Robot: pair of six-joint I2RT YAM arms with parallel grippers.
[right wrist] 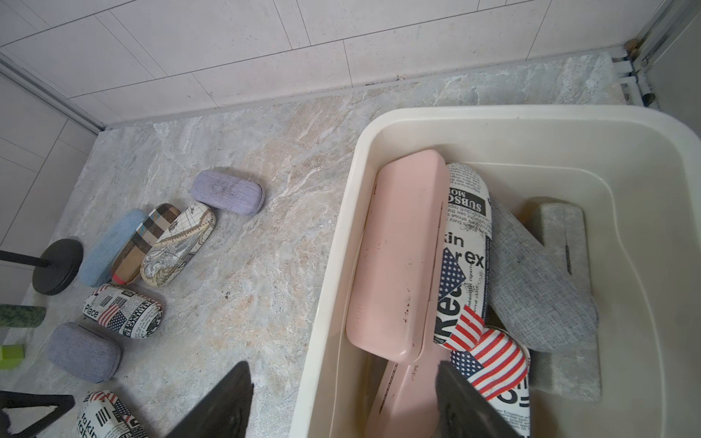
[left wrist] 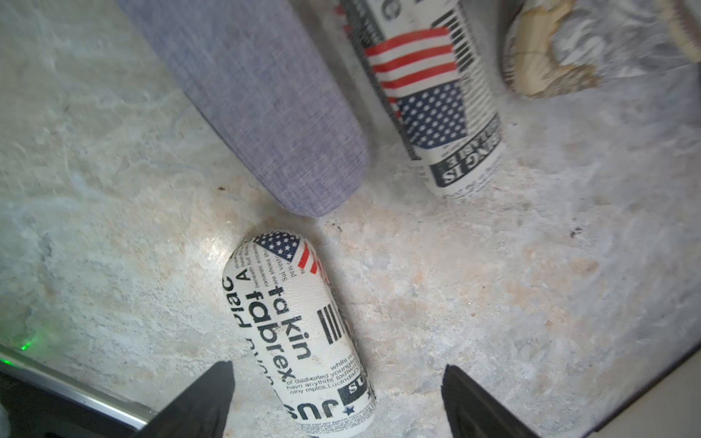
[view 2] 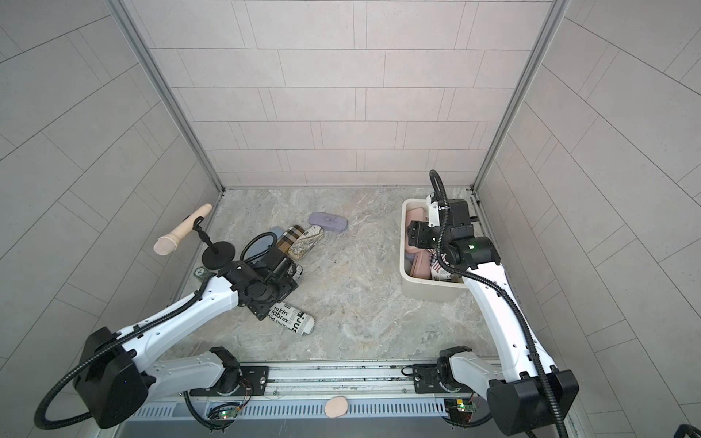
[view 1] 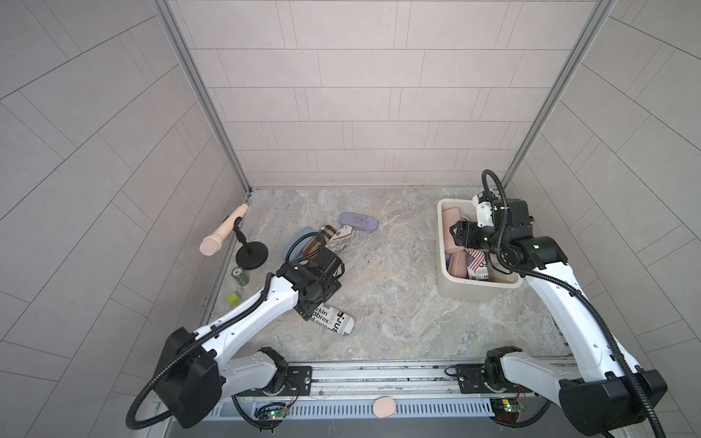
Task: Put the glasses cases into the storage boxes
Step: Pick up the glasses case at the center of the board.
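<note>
L gripper [left wrist: 337,366] open, straddling newsprint case [left wrist: 296,330] on counter [left wrist: 493,284]. R gripper [right wrist: 343,364] open over tub [right wrist: 333,235] edge; pink case [right wrist: 398,258] inside.

This is a robotics lab test cell. Pale tile-patterned wall panels [view 1: 341,113] close in three sides of a grey-beige marble-patterned worktop [view 1: 398,303], and bare aluminium corner posts [view 1: 205,98] join them. A white-and-black left robot arm [view 1: 246,314] and right robot arm [view 1: 561,303] are mounted on a metal rail [view 1: 379,373] along the front edge. An exposed circuit board [view 1: 271,413] with loose wiring sits beneath it.
</note>
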